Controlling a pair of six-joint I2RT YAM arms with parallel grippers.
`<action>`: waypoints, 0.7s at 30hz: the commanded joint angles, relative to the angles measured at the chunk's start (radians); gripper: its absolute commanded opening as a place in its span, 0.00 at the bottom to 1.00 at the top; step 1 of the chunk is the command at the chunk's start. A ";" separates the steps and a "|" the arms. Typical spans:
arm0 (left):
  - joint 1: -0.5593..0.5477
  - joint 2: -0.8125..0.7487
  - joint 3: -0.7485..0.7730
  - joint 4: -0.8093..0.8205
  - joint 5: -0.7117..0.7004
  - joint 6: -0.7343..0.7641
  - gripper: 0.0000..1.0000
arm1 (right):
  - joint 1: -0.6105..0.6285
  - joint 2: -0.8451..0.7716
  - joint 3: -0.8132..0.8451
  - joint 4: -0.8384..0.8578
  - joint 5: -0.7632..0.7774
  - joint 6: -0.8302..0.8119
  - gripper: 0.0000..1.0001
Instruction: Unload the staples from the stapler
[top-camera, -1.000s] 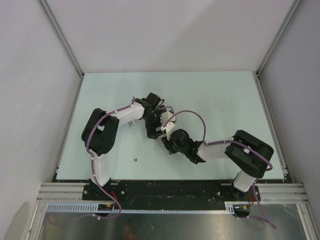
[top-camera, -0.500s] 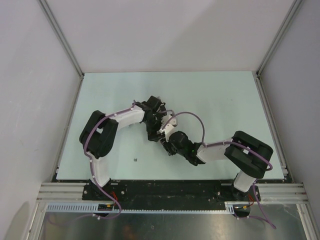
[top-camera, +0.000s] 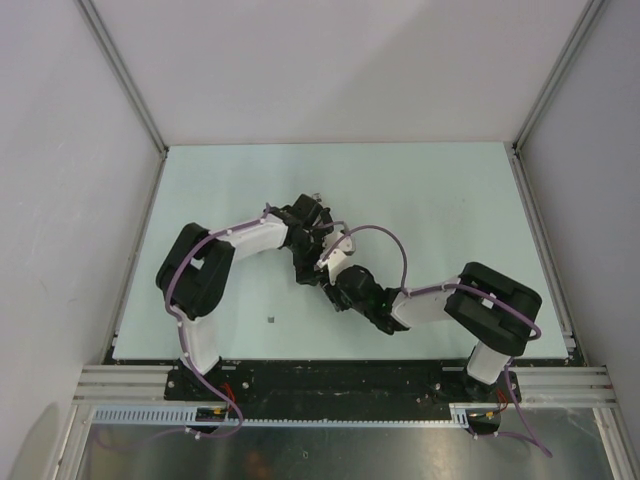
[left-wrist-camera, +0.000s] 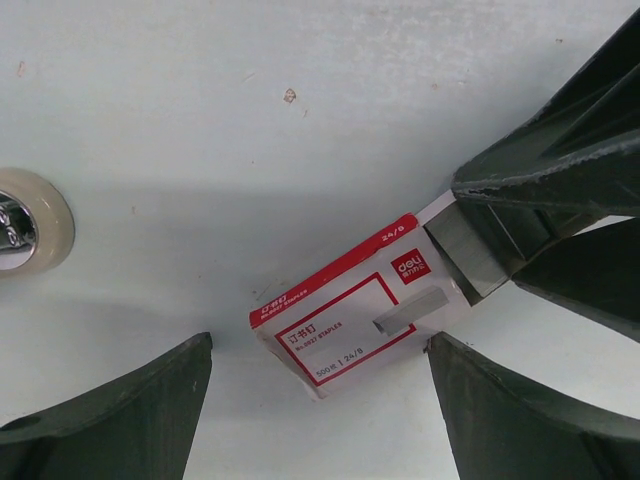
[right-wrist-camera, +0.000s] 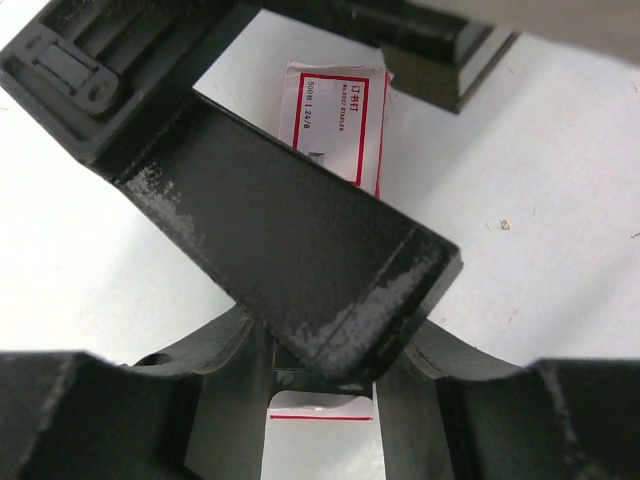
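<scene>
Staple box (right-wrist-camera: 335, 110) middle hidden under dark jaws; round pale object (left-wrist-camera: 28, 215) cut by left edge, identity unclear.

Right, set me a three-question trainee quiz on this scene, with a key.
1. True or false: the left gripper is clamped on the small red-and-white cardboard staple box.
2. Which gripper pinches the end of the staple box? A the left gripper; B the right gripper; C neither.
3. Fill in: the frame printed around the box's label is coloured ____.
Key: 1 false; 2 B; 3 red.
</scene>
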 joint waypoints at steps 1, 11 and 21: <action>-0.023 0.007 -0.076 -0.065 0.032 0.036 0.93 | -0.014 0.038 -0.016 0.022 0.103 0.056 0.40; -0.023 -0.014 -0.118 -0.099 0.068 0.042 0.90 | -0.008 0.050 -0.016 0.035 0.110 0.123 0.48; -0.019 -0.003 -0.086 -0.106 0.051 0.047 0.93 | -0.018 0.001 -0.025 0.015 0.037 0.092 0.59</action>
